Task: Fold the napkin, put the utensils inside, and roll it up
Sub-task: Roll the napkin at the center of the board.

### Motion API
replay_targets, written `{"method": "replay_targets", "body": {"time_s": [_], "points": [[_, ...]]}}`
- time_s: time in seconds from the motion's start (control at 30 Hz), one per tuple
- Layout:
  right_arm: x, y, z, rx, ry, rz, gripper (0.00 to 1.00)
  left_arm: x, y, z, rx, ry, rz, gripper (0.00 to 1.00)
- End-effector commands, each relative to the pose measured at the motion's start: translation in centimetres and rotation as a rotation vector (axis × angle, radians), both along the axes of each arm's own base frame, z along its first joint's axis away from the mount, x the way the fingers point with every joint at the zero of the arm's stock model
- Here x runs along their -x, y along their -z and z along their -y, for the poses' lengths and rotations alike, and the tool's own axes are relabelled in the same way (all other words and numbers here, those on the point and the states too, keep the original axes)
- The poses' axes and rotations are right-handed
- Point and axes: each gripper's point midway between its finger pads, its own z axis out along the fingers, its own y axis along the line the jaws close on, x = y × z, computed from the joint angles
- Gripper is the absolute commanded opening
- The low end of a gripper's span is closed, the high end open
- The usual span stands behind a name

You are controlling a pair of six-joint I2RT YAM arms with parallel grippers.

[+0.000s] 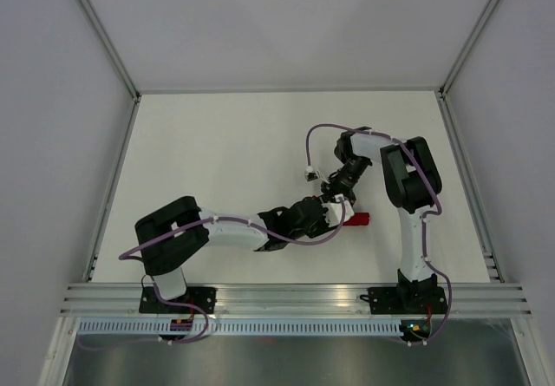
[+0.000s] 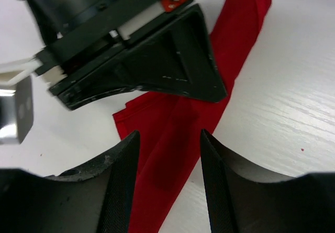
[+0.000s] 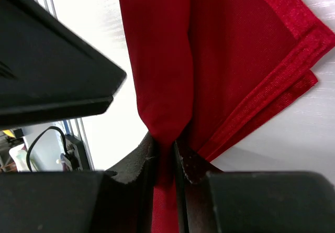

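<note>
Two arms meet right of centre on the white table (image 1: 217,143), over the red napkin (image 1: 357,220). Your right gripper (image 3: 165,148) is closed narrow, pinching a raised fold of the cloth between its fingertips. The rest of the cloth lies folded flat, with its hemmed corners stacked just beside the pinch. Your left gripper (image 2: 170,134) stands about half open. Its two fingers hover a little above a long strip of the cloth on the table, close below the other gripper's black finger.
</note>
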Motion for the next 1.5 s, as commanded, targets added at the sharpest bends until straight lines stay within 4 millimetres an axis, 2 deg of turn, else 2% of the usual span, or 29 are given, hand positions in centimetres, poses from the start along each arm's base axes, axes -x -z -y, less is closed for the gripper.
{"method": "replay_targets", "body": {"time_s": [0.0,0.2,0.43,0.63,0.73,0.83,0.87,0.9,0.97,1.07,1.2,1.33,1.47], "points": [[-1.7,3.3,1.1,0.033,-0.062,0.077,0.15,0.4,0.0,1.5,-0.082,0.111,0.054,0.55],[-2.2,3.5,1.1,0.033,-0.054,0.068,0.15,1.5,1.6,2.1,-0.126,0.177,0.007,0.56],[-2.4,3.7,1.1,0.033,-0.052,0.062,0.15,0.8,3.6,2.5,-0.166,0.173,0.024,0.56],[-2.2,3.9,1.2,0.034,-0.055,0.038,0.15,-0.4,4.2,2.5,-0.174,0.131,0.068,0.56],[-2.2,3.7,1.2,0.030,-0.057,0.031,0.15,0.0,5.4,2.4,-0.201,0.151,0.043,0.51],[-2.2,3.5,1.1,0.029,-0.062,0.019,0.15,0.8,6.5,2.3,-0.217,0.194,-0.004,0.41],[-2.2,3.5,1.2,0.028,-0.064,0.016,0.16,1.3,7.4,2.0,-0.244,0.209,-0.038,0.34],[-2.3,3.4,1.1,0.029,-0.064,0.015,0.20,1.6,7.5,2.1,-0.233,0.226,-0.063,0.30],[-2.6,3.2,1.0,0.028,-0.058,0.023,0.23,2.6,8.5,1.7,-0.259,0.267,-0.140,0.24],[-3.2,2.6,0.7,0.018,-0.037,0.042,0.35,3.3,9.0,1.6,-0.259,0.299,-0.214,0.18],[-4.1,1.2,0.1,-0.004,-0.003,0.078,0.53,3.9,9.4,1.4,-0.249,0.328,-0.290,0.15],[-5.2,-0.7,-0.6,-0.027,0.033,0.112,0.58,4.0,9.6,1.2,-0.247,0.326,-0.338,0.14],[-7.2,-2.6,-1.0,-0.036,0.106,0.193,0.61,4.1,9.3,1.2,-0.228,0.332,-0.371,0.13]]}}
